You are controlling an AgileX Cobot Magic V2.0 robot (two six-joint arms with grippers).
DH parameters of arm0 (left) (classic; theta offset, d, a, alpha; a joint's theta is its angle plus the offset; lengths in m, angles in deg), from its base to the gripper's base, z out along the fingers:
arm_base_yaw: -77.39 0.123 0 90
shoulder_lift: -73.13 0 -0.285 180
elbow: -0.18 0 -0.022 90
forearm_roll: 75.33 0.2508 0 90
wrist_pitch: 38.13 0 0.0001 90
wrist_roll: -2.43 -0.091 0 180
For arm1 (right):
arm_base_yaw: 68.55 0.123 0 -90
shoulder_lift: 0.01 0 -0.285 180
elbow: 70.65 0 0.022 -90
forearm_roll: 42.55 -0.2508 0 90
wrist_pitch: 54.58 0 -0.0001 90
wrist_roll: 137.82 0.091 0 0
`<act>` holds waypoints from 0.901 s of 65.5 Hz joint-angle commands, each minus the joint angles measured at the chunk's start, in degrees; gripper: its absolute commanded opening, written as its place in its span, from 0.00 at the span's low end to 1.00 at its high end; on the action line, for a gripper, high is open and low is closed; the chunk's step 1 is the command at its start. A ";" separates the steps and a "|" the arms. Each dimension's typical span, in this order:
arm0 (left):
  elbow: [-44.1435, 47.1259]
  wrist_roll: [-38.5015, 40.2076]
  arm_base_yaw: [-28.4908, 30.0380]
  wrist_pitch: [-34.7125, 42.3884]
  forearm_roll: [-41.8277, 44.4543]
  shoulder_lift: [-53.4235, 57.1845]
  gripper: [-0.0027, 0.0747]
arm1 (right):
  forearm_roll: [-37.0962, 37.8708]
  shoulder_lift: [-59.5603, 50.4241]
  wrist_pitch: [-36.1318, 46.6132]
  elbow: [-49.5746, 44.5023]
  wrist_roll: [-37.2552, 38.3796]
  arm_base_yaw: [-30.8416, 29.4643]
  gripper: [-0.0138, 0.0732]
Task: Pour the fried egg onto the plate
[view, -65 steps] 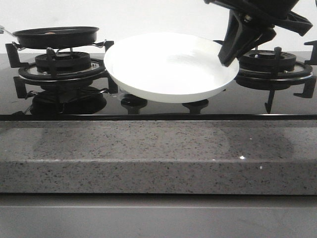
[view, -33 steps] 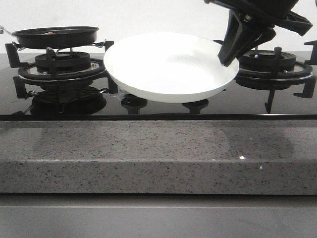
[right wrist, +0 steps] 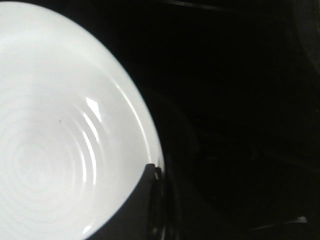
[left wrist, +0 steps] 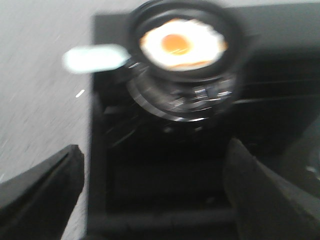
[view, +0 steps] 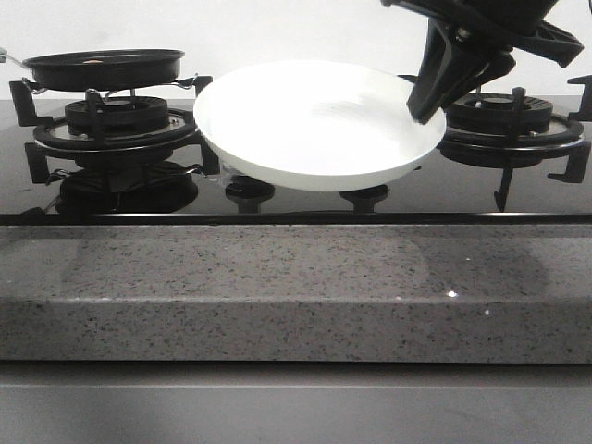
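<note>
Grey speckled bench fronts a black gas hob; right hand [view: 427, 104] pinches the plate [view: 314, 125] by its right rim, holding it raised and tipped toward the camera between the burners, likely to catch the pour. Left hand [left wrist: 150, 200] spread, empty, above the hob, probably heading for the pale pan handle [left wrist: 95, 58]. Fried egg [left wrist: 181, 45] sits in the black frying pan [view: 104, 67] on the left burner [view: 116, 125], well apart from plate.

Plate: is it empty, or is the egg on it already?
Empty. The plate, held up by the right gripper, shows only bare white; the egg lies in the pan.
</note>
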 commanded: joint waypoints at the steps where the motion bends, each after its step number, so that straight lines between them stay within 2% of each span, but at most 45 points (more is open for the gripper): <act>1: -4.58 -0.51 5.60 -0.37 -4.89 -3.17 0.77 | -0.85 -2.06 2.62 1.34 -0.59 0.00 0.09; 11: -7.13 -6.09 13.58 -3.46 -17.78 -9.89 0.77 | -0.85 -2.06 2.62 1.34 -0.59 0.00 0.09; 20: -8.24 -15.05 19.86 -7.39 -37.62 -16.77 0.77 | -0.85 -2.06 2.63 1.34 -0.59 0.00 0.09; 25: -8.24 -18.85 21.45 -8.93 -47.39 -20.67 0.77 | -0.85 -2.06 2.53 1.34 -0.59 0.00 0.09; 35: -8.24 -21.77 21.67 -9.06 -60.15 -26.53 0.77 | -0.85 -2.06 2.53 1.34 -0.59 0.00 0.09; 39: -8.24 -25.46 21.67 -9.29 -67.77 -29.92 0.77 | -0.85 -2.06 2.53 1.34 -0.59 0.00 0.09; 48: -8.51 -26.92 21.54 -9.29 -73.69 -33.63 0.77 | -0.85 -2.06 2.53 1.34 -0.59 0.00 0.09; 59: -10.79 -26.92 20.08 -10.77 -74.14 -37.06 0.77 | -0.85 -2.06 2.53 1.34 -0.59 0.00 0.09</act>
